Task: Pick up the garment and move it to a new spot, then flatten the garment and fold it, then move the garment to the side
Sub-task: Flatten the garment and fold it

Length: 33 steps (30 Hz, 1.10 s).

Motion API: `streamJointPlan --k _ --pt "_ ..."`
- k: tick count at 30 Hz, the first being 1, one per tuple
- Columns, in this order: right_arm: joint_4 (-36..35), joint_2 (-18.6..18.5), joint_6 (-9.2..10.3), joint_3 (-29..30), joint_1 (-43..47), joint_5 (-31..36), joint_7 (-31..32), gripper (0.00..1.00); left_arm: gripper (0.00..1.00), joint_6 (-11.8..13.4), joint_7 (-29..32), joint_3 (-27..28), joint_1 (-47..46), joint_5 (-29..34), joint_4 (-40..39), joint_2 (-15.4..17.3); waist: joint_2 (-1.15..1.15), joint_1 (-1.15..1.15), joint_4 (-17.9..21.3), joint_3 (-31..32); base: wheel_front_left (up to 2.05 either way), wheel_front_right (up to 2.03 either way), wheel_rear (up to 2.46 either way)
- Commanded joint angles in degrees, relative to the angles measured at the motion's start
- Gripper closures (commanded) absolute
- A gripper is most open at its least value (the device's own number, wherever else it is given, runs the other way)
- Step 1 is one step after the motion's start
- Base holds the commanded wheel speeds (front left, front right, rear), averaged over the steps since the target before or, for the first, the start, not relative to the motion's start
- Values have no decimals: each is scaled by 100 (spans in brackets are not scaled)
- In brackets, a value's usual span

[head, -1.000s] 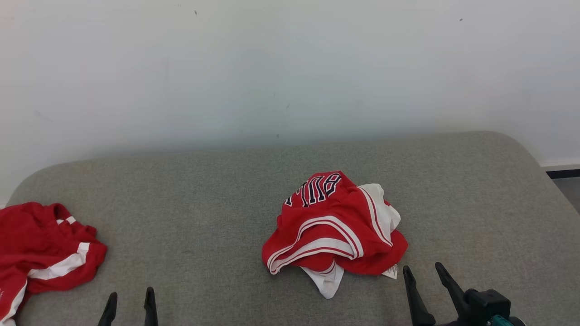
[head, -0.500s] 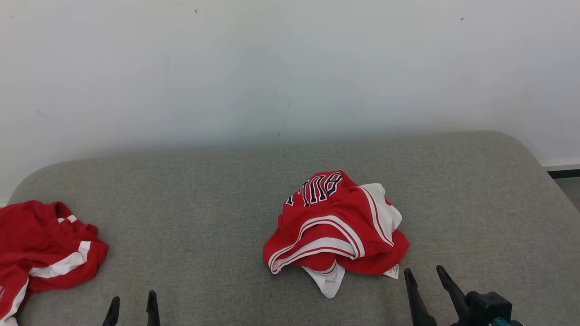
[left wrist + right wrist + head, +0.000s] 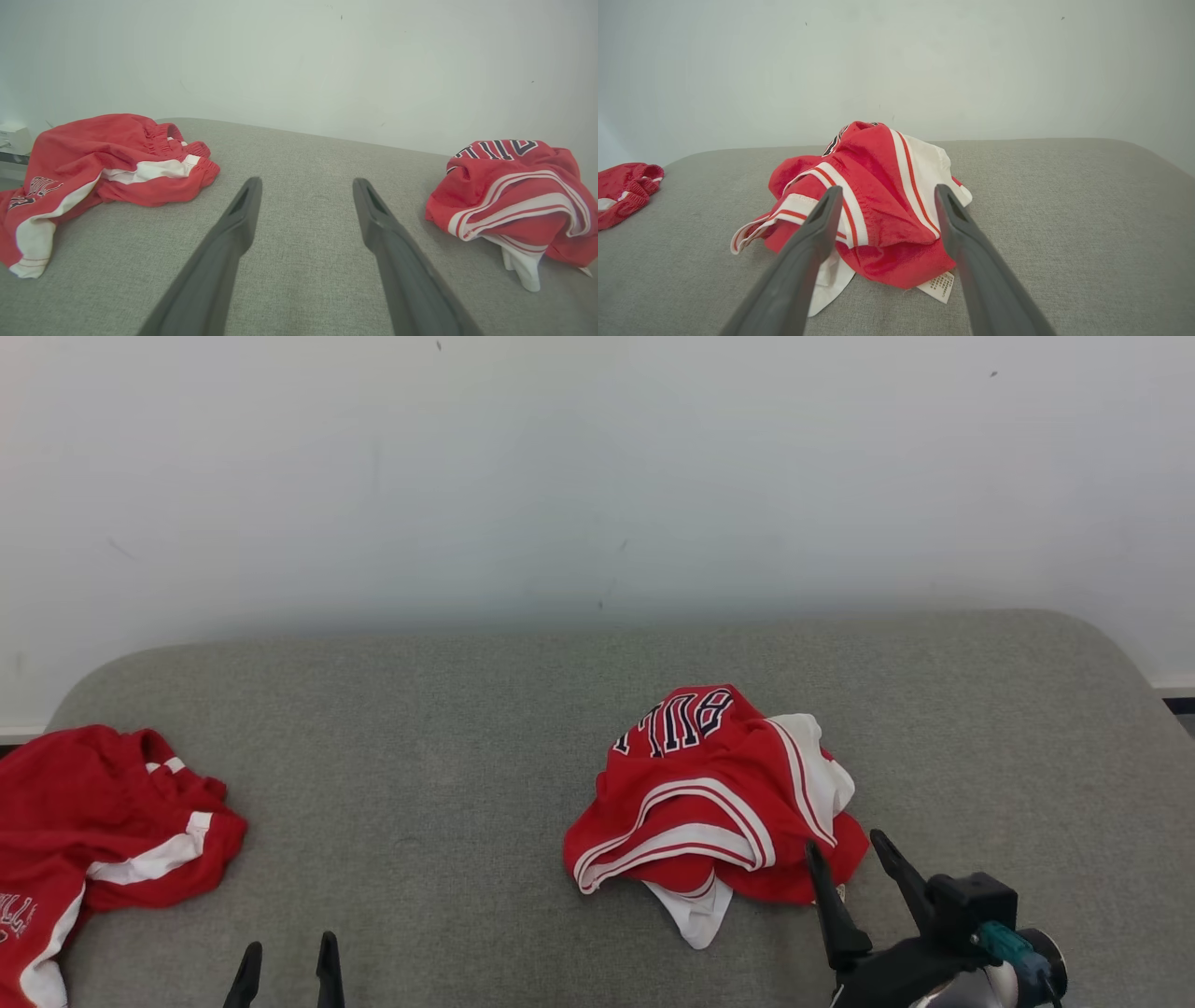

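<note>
The right fingers (image 3: 817, 238) stand spread wide and grasp nothing. Their tips frame the near edge of the garment (image 3: 878, 219), one to each side of its heap; whether a tip already brushes the cloth I cannot tell. The left fingers (image 3: 243, 210) are likewise released and empty, well to the garment's left over bare padding.

The garment is a crumpled red jersey with white trim, mounded on the grey padded surface (image 3: 420, 737). Its lettering is at the far side, and a white label (image 3: 941, 284) pokes out at the near edge. A second red garment (image 3: 103, 821) lies well to the garment's left.

The likely trouble, as I judge it, is a shallow pinch. If the fingers catch only the top fold or the label, the heap would unroll and drag rather than lift clear, or slip free. Coming in too low, the tips could dig into the soft padding under the garment and stall. Bunched like this, the garment also hides its corners, which would hamper flattening.
</note>
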<state>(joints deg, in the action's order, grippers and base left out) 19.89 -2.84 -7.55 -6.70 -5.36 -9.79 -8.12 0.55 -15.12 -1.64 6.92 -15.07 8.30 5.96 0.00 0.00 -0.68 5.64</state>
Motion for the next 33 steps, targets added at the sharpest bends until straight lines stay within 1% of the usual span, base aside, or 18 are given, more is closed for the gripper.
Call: streamJointPlan --k 1,5,8,16,23,29,30,31,32,33 --pt "142 -9 12 -12 -198 106 86 0 0 -3 -4 -14 -56 42 -19 -24 0 0 -81 -50 0 0 0" --pt "639 -8 12 75 -644 242 349 0 0 -39 -4 -16 -95 66 -40 -21 0 0 -224 -120 0 0 0" --pt "1062 -7 12 227 -929 464 487 0 0 -48 -5 -36 -192 74 -51 12 0 0 -343 -183 0 0 0" --pt "2049 -8 12 235 -1361 668 366 0 0 -84 -4 -160 -379 192 -87 87 0 0 -593 -295 0 0 0" --pt "2575 -9 12 -72 -1622 470 207 0 0 -123 6 -215 -536 224 -32 166 0 0 -753 -339 0 0 0" --pt "2972 -7 12 154 -1812 697 104 0 0 -142 2 -250 -583 243 22 201 0 0 -809 -351 0 0 0" --pt "3027 -8 12 194 -1838 683 77 6 0 -139 1 -257 -590 248 27 202 0 0 -815 -352 0 0 0" --pt "3058 -8 12 231 -1881 696 15 55 0 -143 1 -266 -593 248 34 201 0 0 -818 -350 0 0 0" --pt "3092 -7 12 250 -1923 732 -25 100 0 -145 1 -273 -595 247 41 200 0 0 -819 -346 0 0 0" --pt "3119 -7 12 274 -1954 726 -60 100 0 -145 0 -280 -592 244 49 199 0 0 -817 -339 0 0 0"
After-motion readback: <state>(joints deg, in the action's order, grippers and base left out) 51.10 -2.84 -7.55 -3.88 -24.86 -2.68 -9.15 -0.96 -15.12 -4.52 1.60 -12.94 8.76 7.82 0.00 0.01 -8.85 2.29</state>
